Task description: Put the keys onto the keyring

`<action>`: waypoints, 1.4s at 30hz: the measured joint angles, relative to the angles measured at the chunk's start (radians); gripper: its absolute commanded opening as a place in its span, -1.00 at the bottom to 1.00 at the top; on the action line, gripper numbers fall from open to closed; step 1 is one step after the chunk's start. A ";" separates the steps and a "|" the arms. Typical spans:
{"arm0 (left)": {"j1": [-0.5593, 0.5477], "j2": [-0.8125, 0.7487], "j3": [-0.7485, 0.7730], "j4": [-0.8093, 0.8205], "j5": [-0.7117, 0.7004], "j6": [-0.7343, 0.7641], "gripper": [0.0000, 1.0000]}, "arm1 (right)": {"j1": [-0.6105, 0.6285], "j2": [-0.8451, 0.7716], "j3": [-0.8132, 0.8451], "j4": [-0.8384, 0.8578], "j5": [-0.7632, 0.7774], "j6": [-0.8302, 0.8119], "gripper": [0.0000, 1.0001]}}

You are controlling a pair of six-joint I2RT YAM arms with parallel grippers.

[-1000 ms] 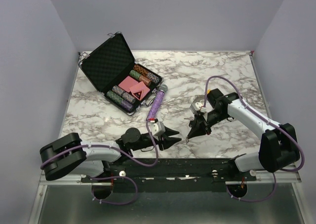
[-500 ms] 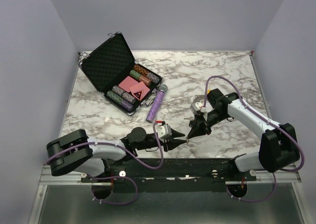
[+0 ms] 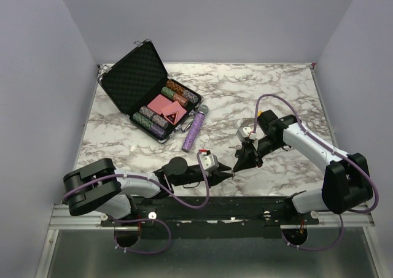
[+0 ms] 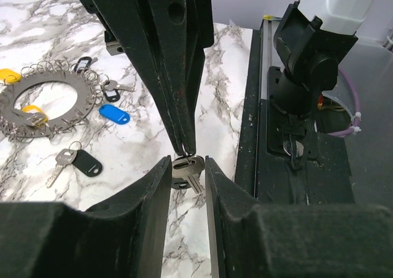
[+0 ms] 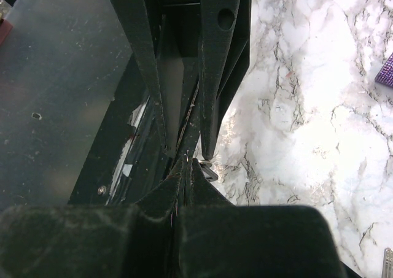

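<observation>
A small silver key (image 4: 189,168) hangs over the marble near the table's front edge. My right gripper (image 4: 184,150) comes in from the right and is shut on the key's top. My left gripper (image 4: 187,160) has its jaws narrowly apart on either side of the key's head, almost touching it. In the top view the left gripper (image 3: 225,175) and right gripper (image 3: 236,167) meet tip to tip. The right wrist view shows the right gripper (image 5: 187,162) shut, with the key (image 5: 210,170) just beyond it. The keyring (image 4: 49,104) lies flat at the right, strung with many keys.
A blue-tagged key (image 4: 115,113) and a black-headed key (image 4: 81,163) lie loose beside the keyring. An open black case (image 3: 134,75) of poker chips and a purple glittery tube (image 3: 194,129) sit at the back left. The black base rail (image 4: 288,167) runs along the table edge.
My left gripper has slid right along the front edge up to the right gripper's tip, and its jaws have narrowed around the hanging key. The right arm has stayed put.
</observation>
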 measured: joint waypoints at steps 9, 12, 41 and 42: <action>-0.006 0.018 0.008 0.000 -0.003 0.000 -0.43 | 0.000 0.000 0.000 0.000 -0.001 0.000 -0.95; -0.006 0.022 0.008 0.000 -0.003 0.000 -0.49 | 0.000 0.000 0.000 0.000 -0.001 0.000 -0.94; -0.015 0.026 0.011 0.001 -0.051 -0.004 -1.00 | 0.000 0.000 -0.004 0.001 -0.003 0.000 -0.55; -0.016 0.026 0.006 0.009 -0.057 -0.002 -1.00 | 0.000 0.000 -0.004 0.001 -0.004 0.000 -0.50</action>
